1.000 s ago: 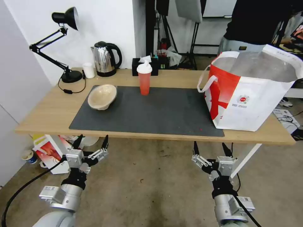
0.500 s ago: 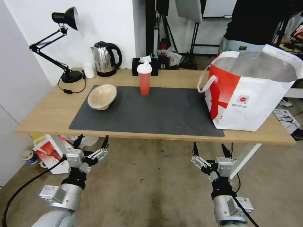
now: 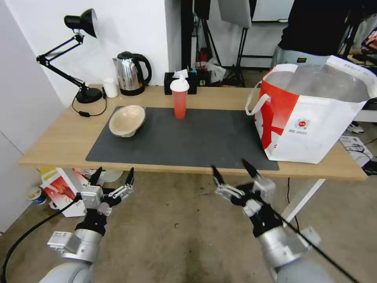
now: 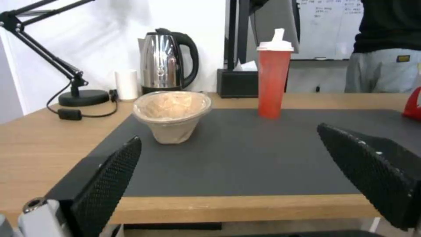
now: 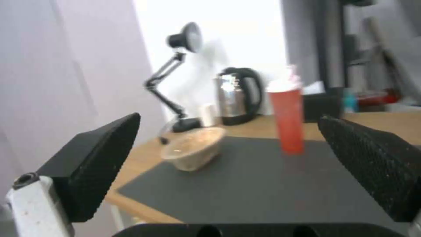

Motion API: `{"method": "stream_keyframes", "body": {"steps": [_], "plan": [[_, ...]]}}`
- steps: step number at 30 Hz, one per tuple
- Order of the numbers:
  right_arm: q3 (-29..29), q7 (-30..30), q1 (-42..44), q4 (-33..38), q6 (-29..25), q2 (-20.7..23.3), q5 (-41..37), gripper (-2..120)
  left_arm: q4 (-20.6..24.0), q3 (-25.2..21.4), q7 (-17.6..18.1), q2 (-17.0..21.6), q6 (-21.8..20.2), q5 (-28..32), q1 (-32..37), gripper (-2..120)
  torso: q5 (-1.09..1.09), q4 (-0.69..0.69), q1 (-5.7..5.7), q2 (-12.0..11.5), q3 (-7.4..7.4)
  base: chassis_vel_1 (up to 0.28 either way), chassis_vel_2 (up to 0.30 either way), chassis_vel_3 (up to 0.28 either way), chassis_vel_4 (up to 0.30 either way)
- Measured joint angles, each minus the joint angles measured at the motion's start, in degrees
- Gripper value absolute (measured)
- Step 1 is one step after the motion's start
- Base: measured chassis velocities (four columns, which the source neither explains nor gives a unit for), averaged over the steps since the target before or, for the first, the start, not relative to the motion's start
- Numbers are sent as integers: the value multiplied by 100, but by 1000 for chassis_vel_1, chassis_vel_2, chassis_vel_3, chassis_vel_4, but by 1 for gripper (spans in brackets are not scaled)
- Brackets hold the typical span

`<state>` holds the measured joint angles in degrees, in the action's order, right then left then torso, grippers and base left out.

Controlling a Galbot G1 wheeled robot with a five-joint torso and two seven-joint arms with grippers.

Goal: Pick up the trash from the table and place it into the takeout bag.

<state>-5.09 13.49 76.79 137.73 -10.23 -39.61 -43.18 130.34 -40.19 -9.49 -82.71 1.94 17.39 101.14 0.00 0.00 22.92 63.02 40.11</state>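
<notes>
Beige pulp bowl (image 3: 127, 120) sits open side up at ten o'clock on the surface (image 3: 59, 141), red cup (image 3: 180, 100) upright at twelve, takeout bag (image 3: 314, 118) open-mouthed at two. We raise our right gripper (image 3: 232, 171) near the edge, fingers wide; left gripper (image 3: 113, 177) parked low, fingers wide.

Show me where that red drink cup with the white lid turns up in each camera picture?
Head view: red cup stands at the mat's far edge, centre.
Left wrist view: red cup, right of the beige bowl.
Right wrist view: red cup, right of centre.
Shared landmark: the steel kettle, behind.
</notes>
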Motion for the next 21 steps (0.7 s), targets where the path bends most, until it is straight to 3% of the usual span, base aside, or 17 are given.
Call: {"method": "stream_keyframes", "body": {"steps": [3, 6, 13, 21], "plan": [[21, -393, -601, -159, 55, 388, -618, 100, 2, -14, 40, 32, -16, 17, -47, 100, -1, -2, 0, 0, 0, 0, 0, 0, 0], [78, -477, -997, -261, 145, 476, -889, 100, -12, -4, 49, 29, -16, 12, -54, 100, 2, -2, 0, 0, 0, 0, 0, 0, 0], [507, -312, -2427, -657, 472, 451, -1541, 100, -12, 5, 57, -7, -5, 12, -24, 100, 1, 0, 1, 0, 1, 0, 0, 0, 0], [1409, 51, -4092, -1106, 1405, 311, -2205, 100, 13, -26, 62, -121, 14, 2, 19, 100, -1, -1, 0, 0, 0, 0, 0, 0, 0]]}}
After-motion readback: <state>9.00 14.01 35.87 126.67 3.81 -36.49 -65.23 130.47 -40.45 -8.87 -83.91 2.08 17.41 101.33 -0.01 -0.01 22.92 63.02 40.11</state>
